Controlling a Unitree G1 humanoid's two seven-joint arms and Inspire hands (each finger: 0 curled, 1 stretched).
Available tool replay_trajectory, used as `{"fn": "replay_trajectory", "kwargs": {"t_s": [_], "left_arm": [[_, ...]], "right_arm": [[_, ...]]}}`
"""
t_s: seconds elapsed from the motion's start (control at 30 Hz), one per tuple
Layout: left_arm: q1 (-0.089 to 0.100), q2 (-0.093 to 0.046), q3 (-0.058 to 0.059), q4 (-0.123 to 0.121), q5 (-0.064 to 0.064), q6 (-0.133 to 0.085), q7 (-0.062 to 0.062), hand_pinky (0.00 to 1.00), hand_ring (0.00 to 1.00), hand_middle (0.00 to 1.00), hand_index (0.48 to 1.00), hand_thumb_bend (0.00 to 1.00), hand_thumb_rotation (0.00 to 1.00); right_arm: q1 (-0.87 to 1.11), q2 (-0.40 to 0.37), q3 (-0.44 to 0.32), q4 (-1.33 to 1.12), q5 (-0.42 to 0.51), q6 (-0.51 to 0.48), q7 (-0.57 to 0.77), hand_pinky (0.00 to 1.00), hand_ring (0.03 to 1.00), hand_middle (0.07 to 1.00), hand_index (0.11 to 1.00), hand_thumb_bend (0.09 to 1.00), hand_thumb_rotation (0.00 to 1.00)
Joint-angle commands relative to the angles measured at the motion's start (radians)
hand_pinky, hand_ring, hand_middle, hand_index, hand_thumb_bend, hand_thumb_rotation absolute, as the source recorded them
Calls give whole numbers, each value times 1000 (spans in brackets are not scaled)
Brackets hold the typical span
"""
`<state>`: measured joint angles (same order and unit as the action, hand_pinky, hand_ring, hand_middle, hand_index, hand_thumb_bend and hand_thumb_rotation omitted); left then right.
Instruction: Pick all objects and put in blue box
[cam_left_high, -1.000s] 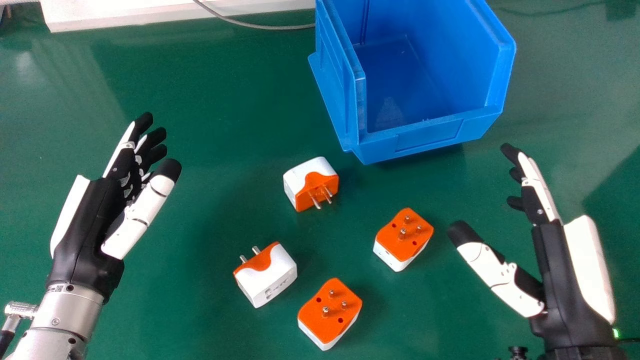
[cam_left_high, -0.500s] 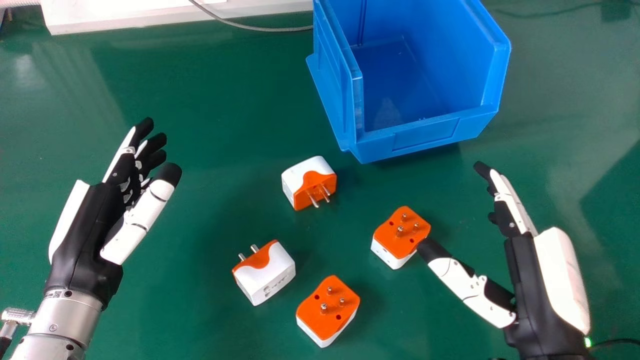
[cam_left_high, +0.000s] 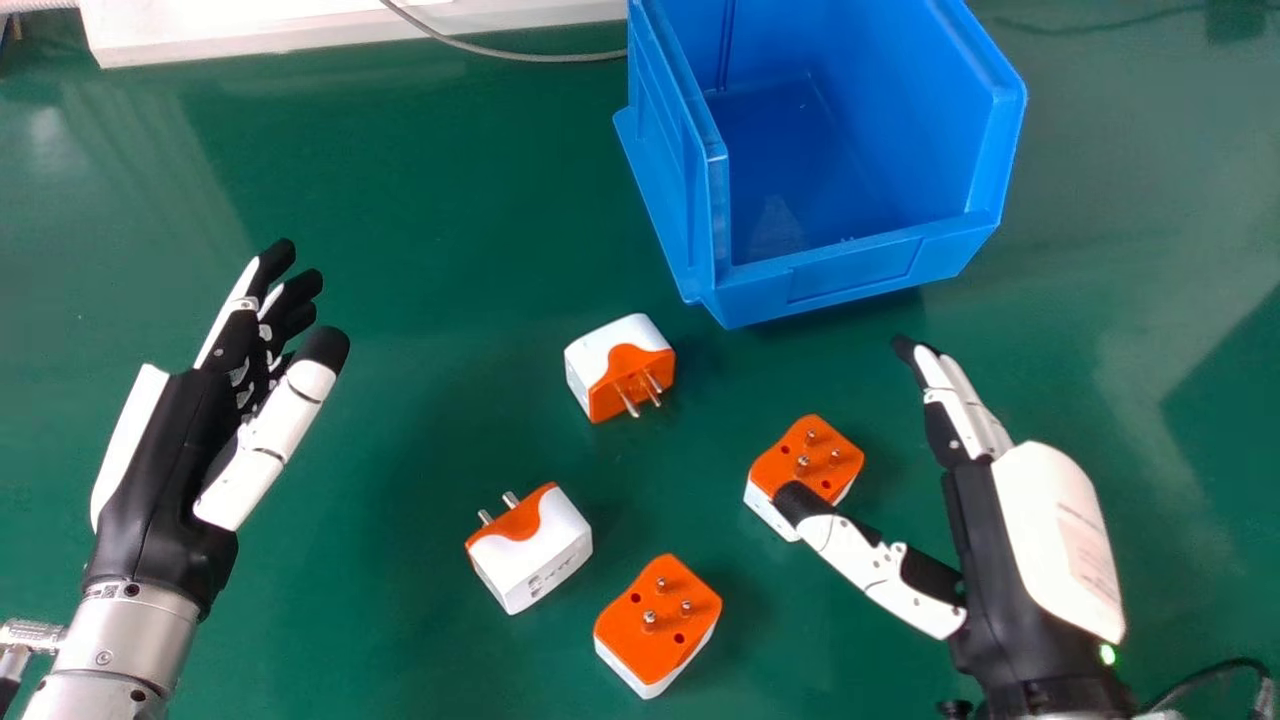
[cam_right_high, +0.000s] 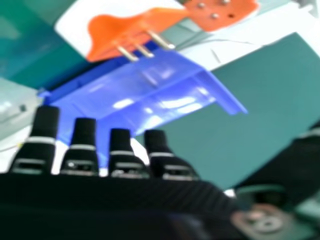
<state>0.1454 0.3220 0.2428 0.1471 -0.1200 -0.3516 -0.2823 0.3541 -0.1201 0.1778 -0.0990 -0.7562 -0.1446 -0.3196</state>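
"Right robot hand (cam_left_high: 990, 550) has shifted inward since the earlier frame; its thumb (cam_left_high: 870, 575) now overlaps the nearest adapter (cam_left_high: 822, 450). State?"

"Wide, fingers extended, nothing held. Left robot hand (cam_left_high: 170, 470): likewise wide and unloaded, off to the side."

"Target location?"

"On the counter (cam_left_high: 420, 200), pins up, at the right robot hand's thumb tip. Contact cannot be confirmed."

"Probable faults?"

"First: displacement. Further inward travel with a low thumb could shove or tip the adapter. Second: slippage — closing with the thumb over the pinned face, rather than against a side, may give a poor pinch."

"And transfer?"

"Blue box (cam_left_high: 855, 272) stands ahead of the right robot hand. Insufficient lift could strike its front wall — raise fully before advancing."
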Motion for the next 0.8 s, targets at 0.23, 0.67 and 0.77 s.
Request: {"fn": "replay_trajectory", "kwargs": {"t_s": [0.23,0.67,0.77], "left_arm": [[-17,12,5,-2,-5,-30,-11,917,950,944,965,590,756],[-18,15,10,-16,-13,-15,-27,928,955,949,971,594,770],[-19,18,12,-15,-15,-12,-29,929,955,950,971,595,772]], "right_arm": [[-53,-3,61,-4,-73,151,15,814,900,946,906,495,699],[-127,8,146,44,-176,373,15,851,915,961,915,506,598],[-145,7,162,61,-188,411,12,853,917,963,916,507,590]]}}
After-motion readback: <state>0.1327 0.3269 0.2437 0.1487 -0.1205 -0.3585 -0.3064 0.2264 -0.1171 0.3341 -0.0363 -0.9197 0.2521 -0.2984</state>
